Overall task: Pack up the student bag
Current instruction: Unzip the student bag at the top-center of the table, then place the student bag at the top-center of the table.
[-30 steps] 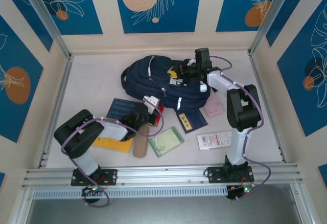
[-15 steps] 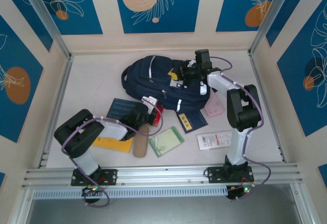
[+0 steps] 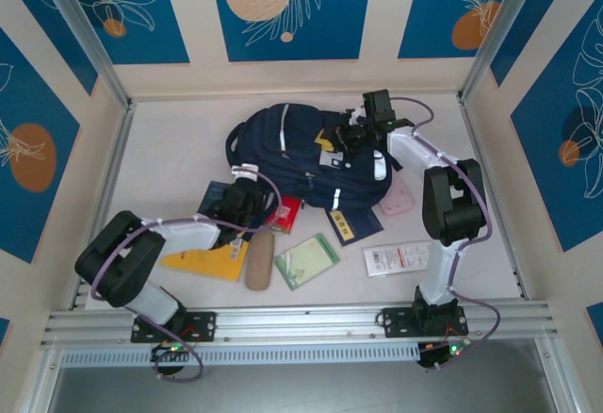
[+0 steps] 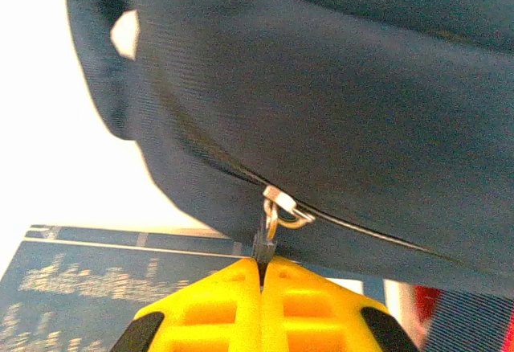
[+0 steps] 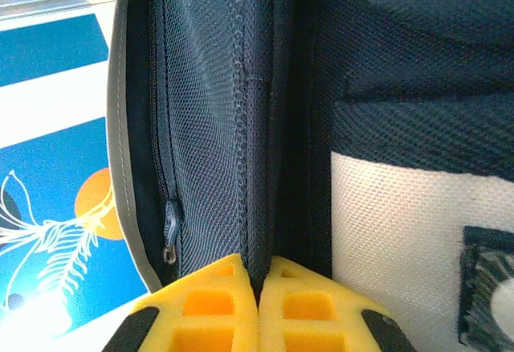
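With left gripper [image 4: 261, 276] clamped on the zip pull [image 4: 263, 243], right gripper [image 5: 259, 276] pinching the bag [image 3: 297, 144]: pull along the zip, keeping fabric taut.

One student bag [image 3: 283, 144], one tan pouch [image 3: 259, 260], one green booklet [image 3: 307, 260], and one white packet [image 3: 396, 259].

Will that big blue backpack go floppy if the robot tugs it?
Probably floppy: the student bag is soft fabric, bunched where the right gripper pinches it. It lies loose on the smooth table, so it may slide if the left gripper tugs its zipper pull.
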Action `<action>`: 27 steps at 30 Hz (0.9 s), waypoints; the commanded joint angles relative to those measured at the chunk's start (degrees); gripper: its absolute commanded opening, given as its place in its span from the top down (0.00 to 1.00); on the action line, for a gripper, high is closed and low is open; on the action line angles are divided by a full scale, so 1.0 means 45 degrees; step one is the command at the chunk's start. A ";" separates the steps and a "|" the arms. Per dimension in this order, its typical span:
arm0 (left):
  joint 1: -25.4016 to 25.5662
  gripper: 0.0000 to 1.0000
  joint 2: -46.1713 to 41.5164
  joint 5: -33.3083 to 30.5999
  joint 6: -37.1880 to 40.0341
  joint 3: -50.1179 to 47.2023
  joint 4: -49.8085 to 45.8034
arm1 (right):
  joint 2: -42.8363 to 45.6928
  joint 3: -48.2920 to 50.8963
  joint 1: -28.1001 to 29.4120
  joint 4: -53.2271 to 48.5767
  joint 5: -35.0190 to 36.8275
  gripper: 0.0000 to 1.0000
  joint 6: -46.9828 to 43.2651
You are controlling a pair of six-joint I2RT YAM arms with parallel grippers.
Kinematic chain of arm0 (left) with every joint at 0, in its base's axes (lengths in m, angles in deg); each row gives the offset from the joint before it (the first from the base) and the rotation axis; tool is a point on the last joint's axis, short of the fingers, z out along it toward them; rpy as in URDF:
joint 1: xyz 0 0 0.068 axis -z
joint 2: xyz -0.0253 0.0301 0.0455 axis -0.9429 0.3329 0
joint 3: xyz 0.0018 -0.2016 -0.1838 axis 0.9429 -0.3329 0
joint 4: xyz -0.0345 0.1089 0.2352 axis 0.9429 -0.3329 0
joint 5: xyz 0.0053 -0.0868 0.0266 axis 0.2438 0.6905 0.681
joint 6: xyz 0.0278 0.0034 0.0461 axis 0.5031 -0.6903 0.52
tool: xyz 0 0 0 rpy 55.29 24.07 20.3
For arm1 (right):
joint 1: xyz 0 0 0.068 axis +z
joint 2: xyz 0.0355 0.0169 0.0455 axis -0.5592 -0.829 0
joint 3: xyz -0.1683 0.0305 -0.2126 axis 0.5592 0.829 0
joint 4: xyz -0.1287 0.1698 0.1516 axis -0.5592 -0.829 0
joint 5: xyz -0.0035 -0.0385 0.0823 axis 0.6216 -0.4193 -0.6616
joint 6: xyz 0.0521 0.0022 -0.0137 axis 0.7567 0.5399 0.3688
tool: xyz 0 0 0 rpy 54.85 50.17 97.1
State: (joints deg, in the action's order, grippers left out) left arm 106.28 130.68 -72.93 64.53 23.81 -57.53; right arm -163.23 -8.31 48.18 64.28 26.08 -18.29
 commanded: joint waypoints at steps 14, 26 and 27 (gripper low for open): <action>-0.0808 1.00 -0.3926 0.4969 -0.2241 0.1168 -0.6487 | -0.0672 -0.6368 0.0906 -0.7301 0.2650 1.00 -0.6539; 0.0659 1.00 -0.5349 0.7945 -0.1971 0.0861 -0.9995 | -0.0887 -0.6024 0.1321 -0.7832 0.5086 0.91 -0.6636; 0.0718 1.00 -0.5290 0.8054 -0.2131 0.0820 -0.9842 | -0.0795 -0.5902 0.1323 -0.7760 0.5180 0.88 -0.6545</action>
State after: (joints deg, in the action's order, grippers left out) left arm 108.70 106.88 -39.88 54.89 27.83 -98.64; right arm -168.61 -35.11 54.25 27.10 48.44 -47.29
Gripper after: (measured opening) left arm 0.040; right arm 0.108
